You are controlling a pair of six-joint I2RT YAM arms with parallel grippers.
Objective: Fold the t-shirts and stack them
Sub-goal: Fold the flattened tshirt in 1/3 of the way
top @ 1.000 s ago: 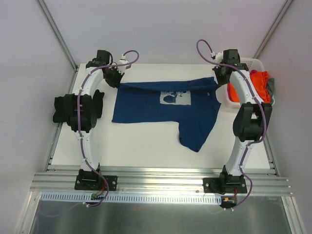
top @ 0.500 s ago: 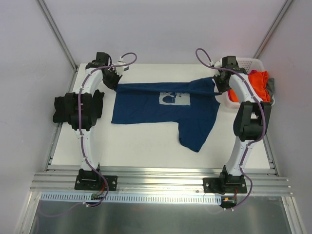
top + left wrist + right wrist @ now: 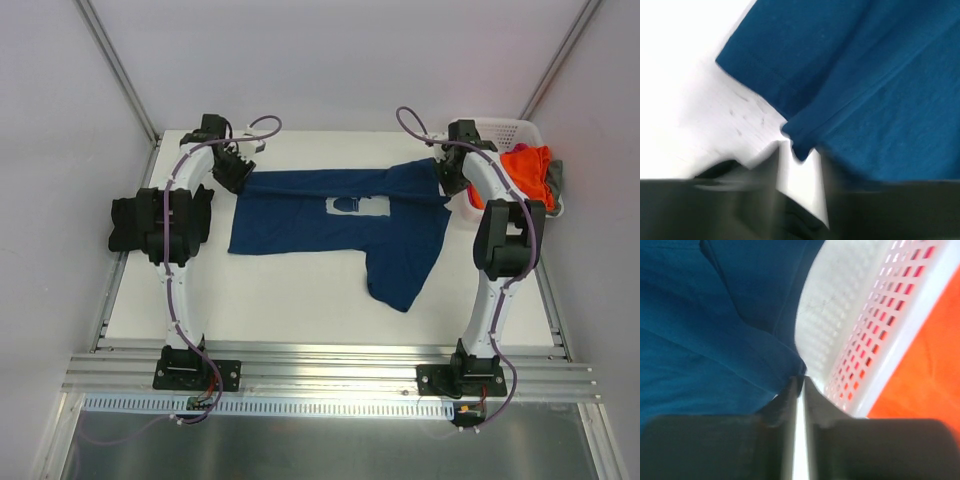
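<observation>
Here, both grippers sit at the far edge of the navy t-shirt (image 3: 330,225).
The left gripper (image 3: 799,150) has its jaws parted, the cloth's folded corner lying between the tips. The right gripper (image 3: 800,379), jaws almost together, nips the hem beside the white basket (image 3: 840,315). The shirt lies spread on the white table (image 3: 290,290), with pale walls around.

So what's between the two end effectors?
The navy blue t-shirt lies spread out between the left end effector and the right end effector. Its far edge runs from one to the other, as the top view shows.
</observation>
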